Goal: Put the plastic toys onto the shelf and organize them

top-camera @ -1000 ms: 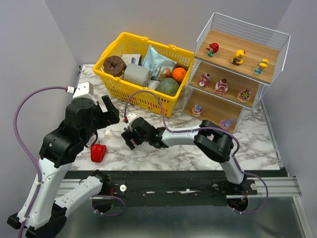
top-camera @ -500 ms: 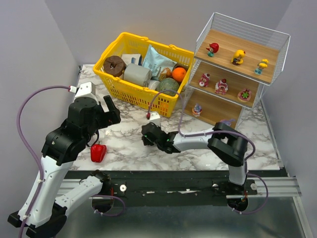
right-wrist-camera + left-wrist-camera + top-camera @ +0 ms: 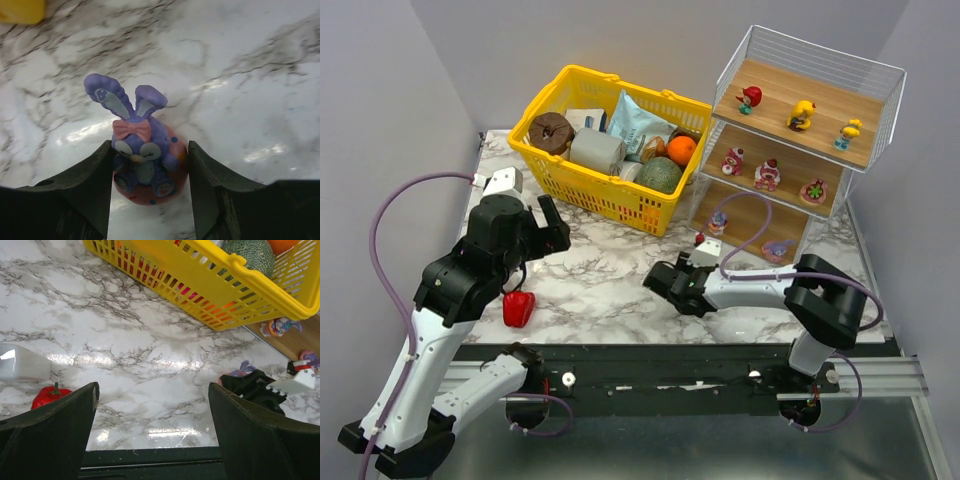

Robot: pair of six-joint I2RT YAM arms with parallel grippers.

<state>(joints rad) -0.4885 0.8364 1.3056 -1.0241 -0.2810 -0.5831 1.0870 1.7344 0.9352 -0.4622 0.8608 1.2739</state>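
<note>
My right gripper (image 3: 149,176) is shut on a purple bunny toy (image 3: 142,147) with a pink bow and a round pink base, just above the marble. In the top view this gripper (image 3: 663,285) is low over the table, left of the shelf (image 3: 876,108). The bunny's ears show beside it in the left wrist view (image 3: 243,369). The shelf holds a red figure (image 3: 751,98) and two yellow ducks (image 3: 801,115) on top, three red-pink figures (image 3: 767,175) in the middle, and two bunnies (image 3: 718,221) on the bottom board. My left gripper (image 3: 552,222) is open and empty, raised over the table's left side.
A yellow basket (image 3: 556,176) full of groceries stands at the back centre, next to the shelf. A red bell pepper (image 3: 518,308) lies near the front left edge. A white object (image 3: 20,367) shows at the left edge of the left wrist view.
My right gripper has carried the purple bunny to the right, from the table's middle toward the shelf. The left arm has shifted slightly.
</note>
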